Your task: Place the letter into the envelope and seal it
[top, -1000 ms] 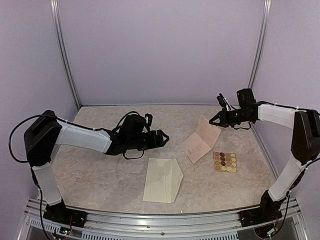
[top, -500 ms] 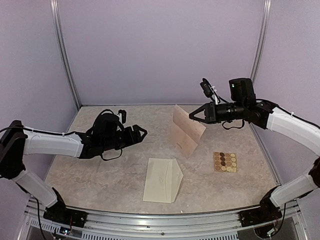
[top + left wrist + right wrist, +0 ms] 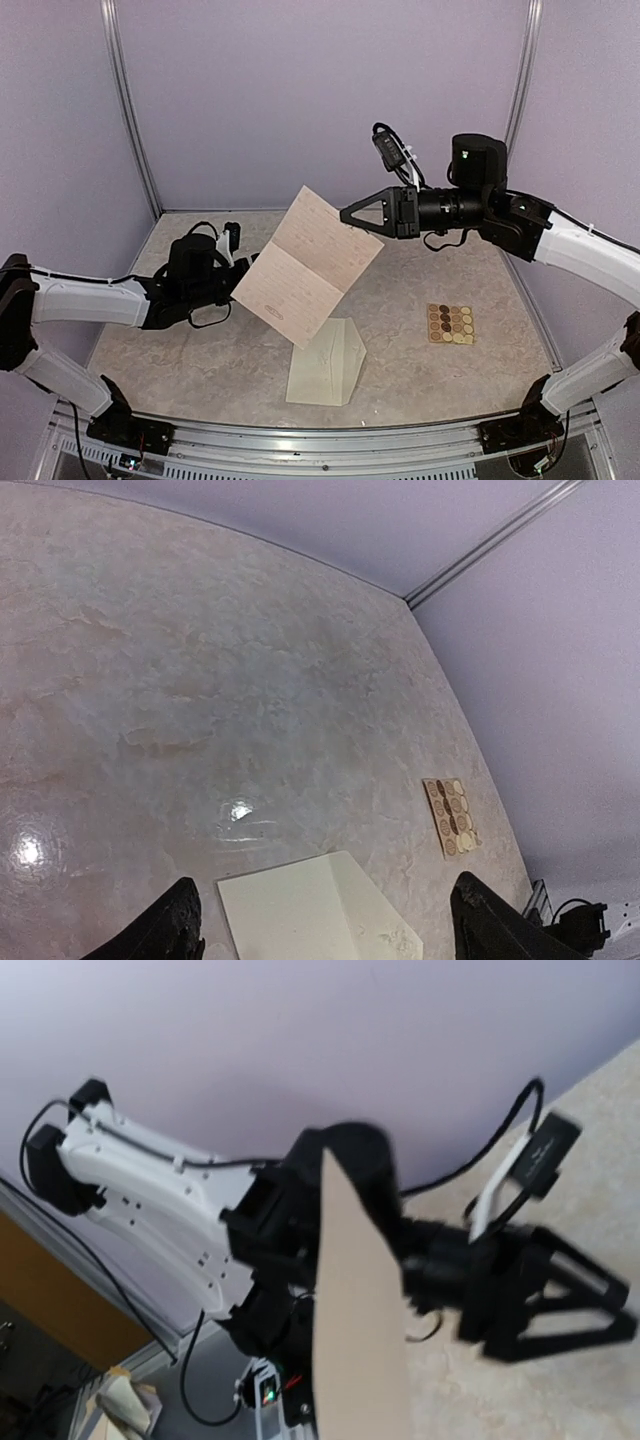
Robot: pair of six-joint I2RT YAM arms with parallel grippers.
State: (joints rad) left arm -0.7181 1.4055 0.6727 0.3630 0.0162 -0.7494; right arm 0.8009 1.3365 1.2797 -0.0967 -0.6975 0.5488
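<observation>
The right fingers [image 3: 352,212] were pinching the upper edge of the letter [image 3: 305,268], which hung unfolded in the air above and just behind the envelope [image 3: 322,365]. The envelope lay flat on the table [image 3: 180,350], its pointed flap open toward the right. The left fingers [image 3: 178,932] were spread wide, low over the table to the left of the envelope. A sticker sheet [image 3: 450,324] lay well to the envelope's right.
</observation>
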